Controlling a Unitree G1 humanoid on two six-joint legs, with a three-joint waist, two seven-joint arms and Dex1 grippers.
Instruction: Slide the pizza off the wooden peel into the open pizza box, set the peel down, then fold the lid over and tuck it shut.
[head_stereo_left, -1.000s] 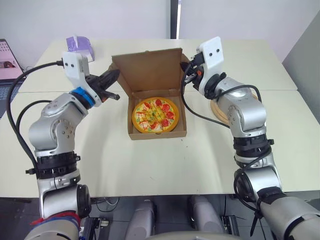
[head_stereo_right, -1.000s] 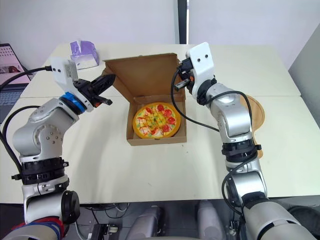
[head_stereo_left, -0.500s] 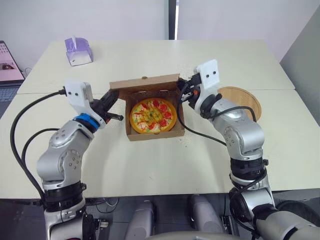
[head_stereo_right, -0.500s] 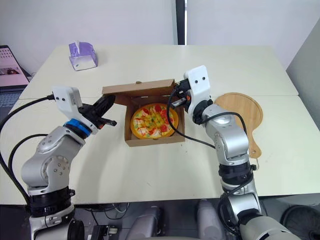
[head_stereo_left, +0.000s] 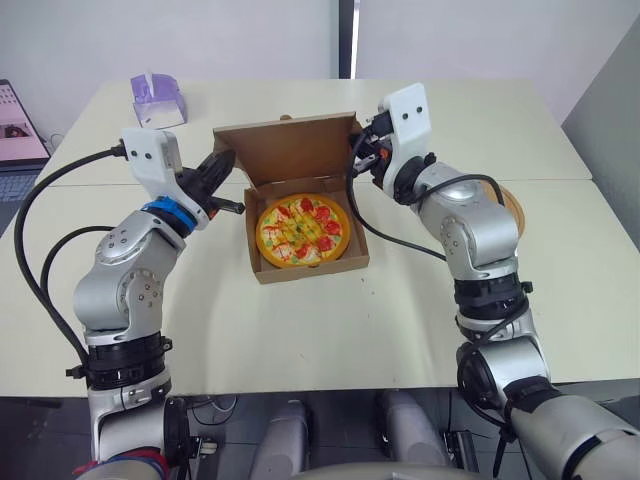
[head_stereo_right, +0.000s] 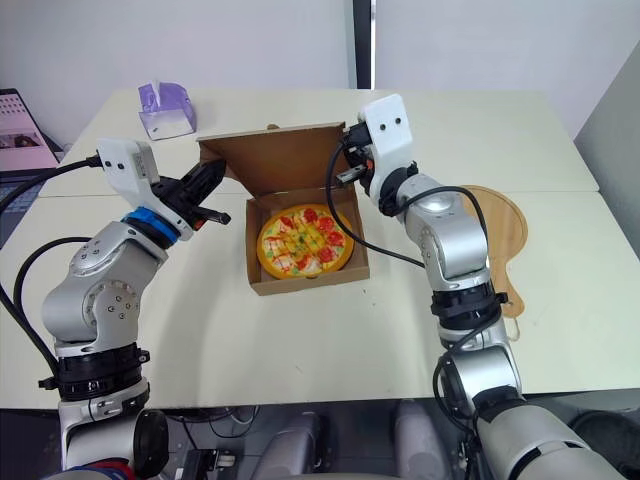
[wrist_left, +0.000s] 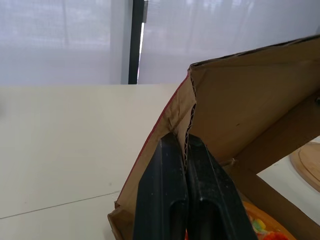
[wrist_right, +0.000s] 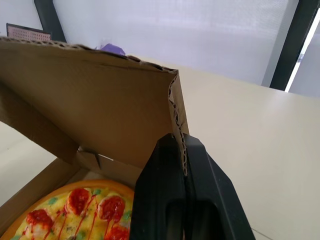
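We start left of the pizza box (head_stereo_left: 305, 268), where the left gripper (wrist_left: 181, 145) has its jaws pressed together on the corrugated left edge of the lid (head_stereo_left: 290, 150), pinching the cardboard. The lid itself is what has changed. Half a second ago it leaned low over the box as a narrow strip, and now it stands taller again, tilted back behind the box with its inner face showing. Part of that difference may come from the camera shifting. Inside the box the pizza (head_stereo_left: 300, 228) lies flat, uncovered and fully seated. At the lid's right edge the right gripper (wrist_right: 179, 141) also has its jaws clamped on the cardboard near the top corner. Right of the box, well apart from it, the wooden peel (head_stereo_right: 505, 235) rests on the desk (head_stereo_left: 300, 330). We judge the sliding and the peel step done, while the fold has lost ground: the lid has yet to come forward and be tucked.
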